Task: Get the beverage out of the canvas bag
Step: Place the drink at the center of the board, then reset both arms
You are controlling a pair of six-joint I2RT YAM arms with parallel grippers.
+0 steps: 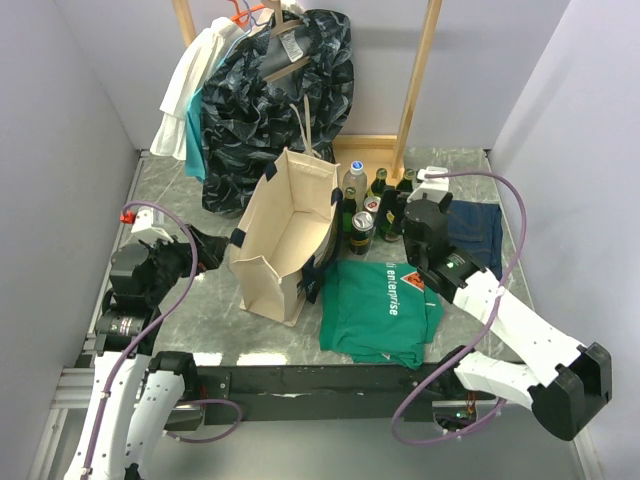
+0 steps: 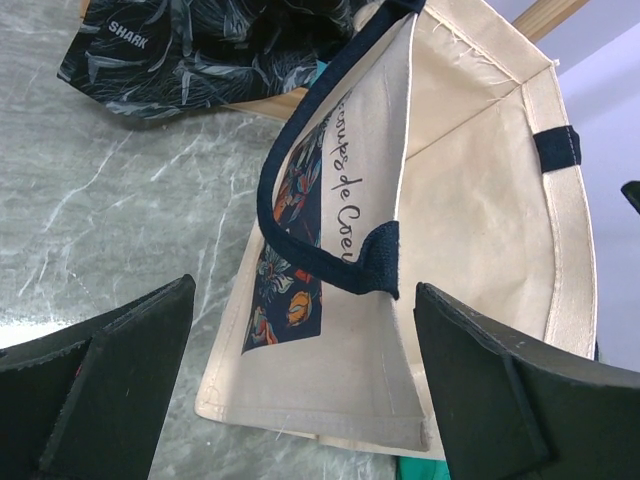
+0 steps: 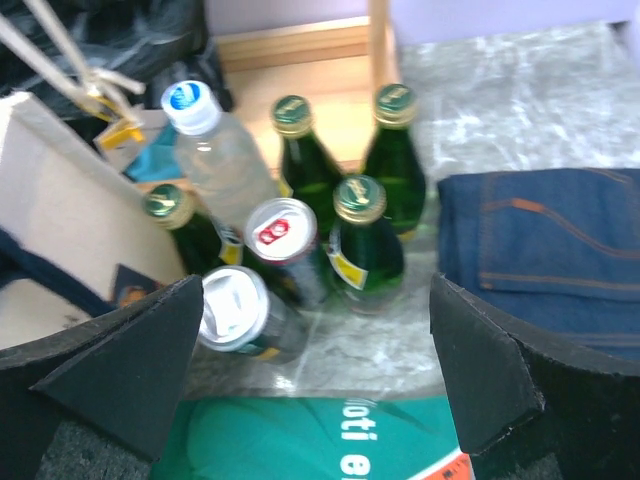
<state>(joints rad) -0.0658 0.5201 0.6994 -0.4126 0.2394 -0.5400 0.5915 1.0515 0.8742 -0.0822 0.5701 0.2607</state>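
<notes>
The cream canvas bag [image 1: 285, 235] with navy straps stands open at the table's middle; no beverage shows in the visible part of its inside. It also shows in the left wrist view [image 2: 470, 200] and at the left edge of the right wrist view [image 3: 60, 220]. Right of it stand a clear water bottle [image 3: 215, 160], several green glass bottles [image 3: 362, 235] and two cans [image 3: 280, 240], seen from above as a cluster [image 1: 365, 210]. My left gripper [image 1: 205, 250] [image 2: 303, 300] is open just left of the bag's near corner. My right gripper [image 1: 408, 232] [image 3: 315, 300] is open and empty, facing the bottles.
A green T-shirt [image 1: 380, 310] lies in front of the drinks. Folded jeans [image 1: 475, 228] lie at the right. A dark patterned garment [image 1: 275, 100] and a white one [image 1: 190, 85] hang on a wooden rack [image 1: 420, 70] behind the bag.
</notes>
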